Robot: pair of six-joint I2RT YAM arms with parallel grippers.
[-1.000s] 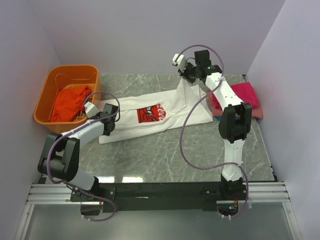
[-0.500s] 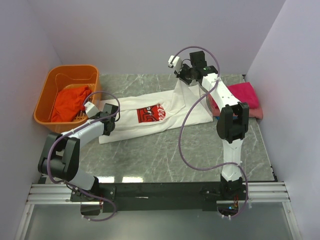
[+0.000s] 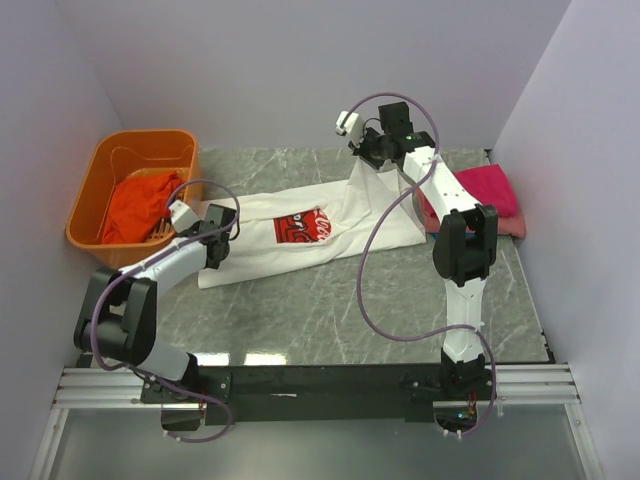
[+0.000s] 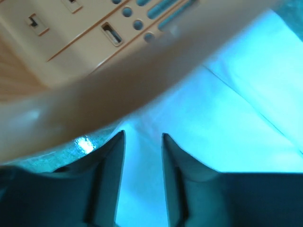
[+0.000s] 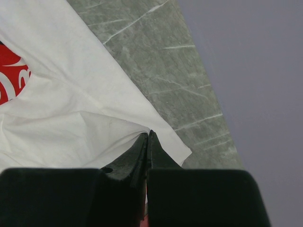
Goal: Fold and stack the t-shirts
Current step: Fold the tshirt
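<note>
Right end effector [image 5: 147,135] clenched on white t-shirt's [image 3: 300,240] far edge, likely to fold it. Left end effector [image 4: 143,137] parted (beside basket [image 3: 98,160]).

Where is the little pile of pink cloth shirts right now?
In the top view, the pile of pink cloth shirts lies far right on the table, by the wall, beyond the white printed t-shirt and partly behind the right arm.

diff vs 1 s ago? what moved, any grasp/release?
Left claw opened at the white t-shirt's left end, apparently releasing it, and rose slightly. Right claw, shut on the shirt's raised far corner, shifted slightly left. Basket and pink stack stayed put.
</note>
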